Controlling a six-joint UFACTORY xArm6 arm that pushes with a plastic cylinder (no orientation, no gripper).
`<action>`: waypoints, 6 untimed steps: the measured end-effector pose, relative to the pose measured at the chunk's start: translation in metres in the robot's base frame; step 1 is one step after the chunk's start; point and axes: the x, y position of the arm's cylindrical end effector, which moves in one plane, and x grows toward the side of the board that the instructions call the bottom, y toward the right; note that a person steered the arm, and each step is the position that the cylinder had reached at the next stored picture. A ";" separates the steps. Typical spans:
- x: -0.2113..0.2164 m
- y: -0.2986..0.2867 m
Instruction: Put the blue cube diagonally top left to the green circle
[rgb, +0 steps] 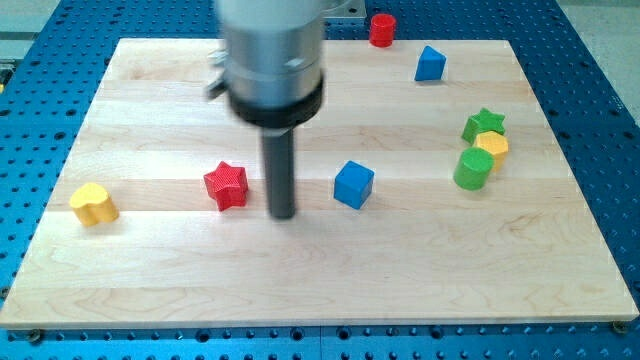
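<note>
- There was no pincer on this arm, so no open or closed state could be told; it ended in a dark rod, and my tip (283, 215) rested on the tabletop (150, 290) with nothing held.
- My tip stood between the red star (226, 186), just beside it on the view's left, and the blue cube (353, 184), a little apart on the view's right.
- The blue cube lay near the middle of the tabletop, well apart from the green circle (473, 169) toward the view's right.
- The yellow block (492, 146) touched the green circle's upper edge, with the green star (484, 124) just above it; together they seemed to fill the area up and right of the circle.
- Risk, as I judged it: a straight push toward the view's right could drive the cube into that cluster and shift the green circle itself.
- An off-centre contact could spin the cube away from my tip.
</note>
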 end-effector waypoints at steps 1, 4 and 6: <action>-0.013 0.060; -0.095 0.098; -0.108 0.113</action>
